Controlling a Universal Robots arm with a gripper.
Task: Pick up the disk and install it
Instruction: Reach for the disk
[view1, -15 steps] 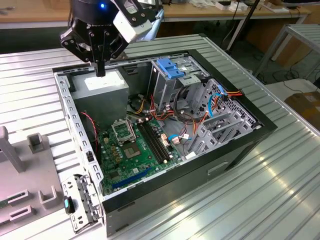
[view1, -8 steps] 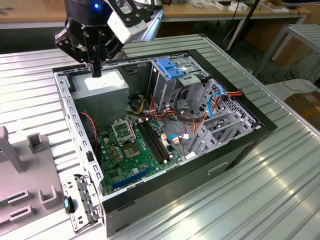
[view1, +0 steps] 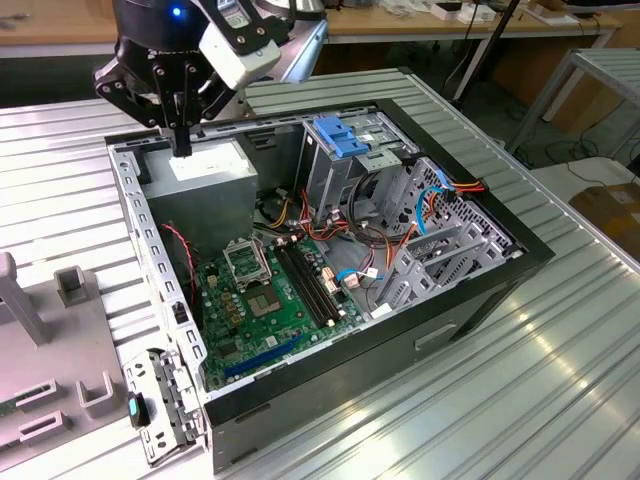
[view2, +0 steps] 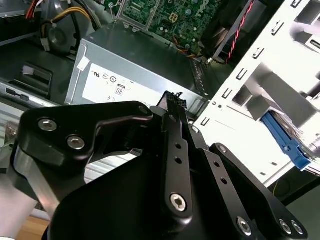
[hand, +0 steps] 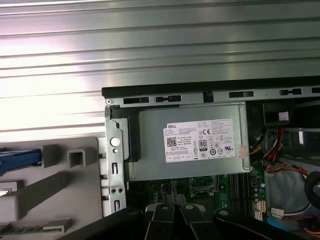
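Nearest the lens, note black metal tool (view2: 175, 102) pinched shut on nothing, hovering upper left in the exterior view over large grey white-labelled power-supply box (hand: 190, 142), likely unloaded with blue-railed disk (hand: 15, 159) seemingly parked on pale grey fixture (hand: 60, 200).

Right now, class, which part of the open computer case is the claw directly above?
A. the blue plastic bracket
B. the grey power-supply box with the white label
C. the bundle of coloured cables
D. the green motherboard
B: in the exterior view the claw hangs just over the power-supply box, and the first wrist view looks straight down on that box's white label.
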